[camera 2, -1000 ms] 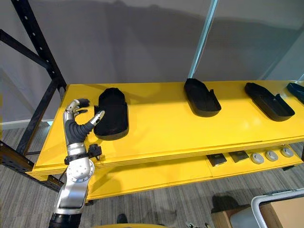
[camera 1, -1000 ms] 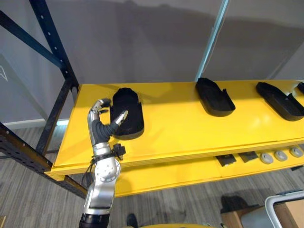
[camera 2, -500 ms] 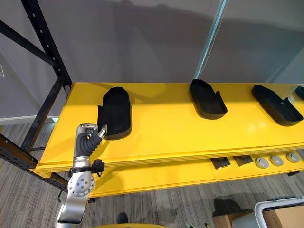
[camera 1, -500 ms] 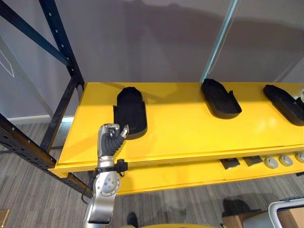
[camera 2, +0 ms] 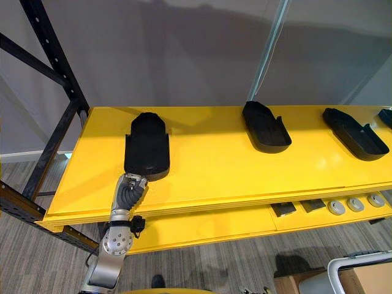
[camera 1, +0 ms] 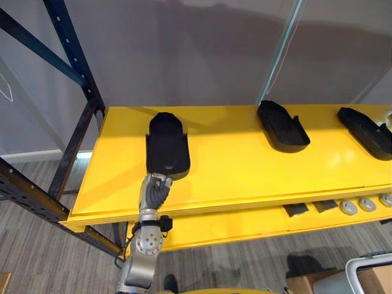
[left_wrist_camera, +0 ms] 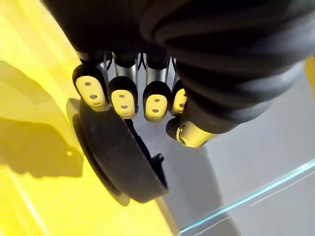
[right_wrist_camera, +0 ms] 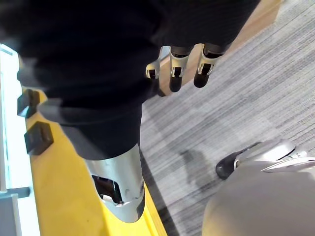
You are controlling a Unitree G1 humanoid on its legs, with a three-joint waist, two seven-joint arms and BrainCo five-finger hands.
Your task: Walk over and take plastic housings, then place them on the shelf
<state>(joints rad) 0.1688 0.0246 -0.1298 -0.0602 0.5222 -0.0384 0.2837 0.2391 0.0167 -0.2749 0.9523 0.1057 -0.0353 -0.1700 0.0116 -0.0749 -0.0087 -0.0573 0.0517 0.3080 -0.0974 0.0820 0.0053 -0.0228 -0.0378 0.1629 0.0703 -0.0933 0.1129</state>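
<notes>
**Left eye view.** A plastic housing (camera 1: 166,147) is shown lying flat on the yellow shelf (camera 1: 245,165), toward its left end. A second housing (camera 1: 282,125) and a third housing (camera 1: 366,128) are set well apart to the right. The left hand (camera 1: 153,191) is held just beside the first housing's near end, over the shelf's front edge. Placement is judged not yet complete, and a push that nudges the housing further back is called for next.

**Left wrist view.** The fingers (left_wrist_camera: 123,96) are seen curled, with nothing gripped.

**Right wrist view.** The right hand (right_wrist_camera: 176,73) is hung above the floor (right_wrist_camera: 236,88), fingers relaxed and empty.
</notes>
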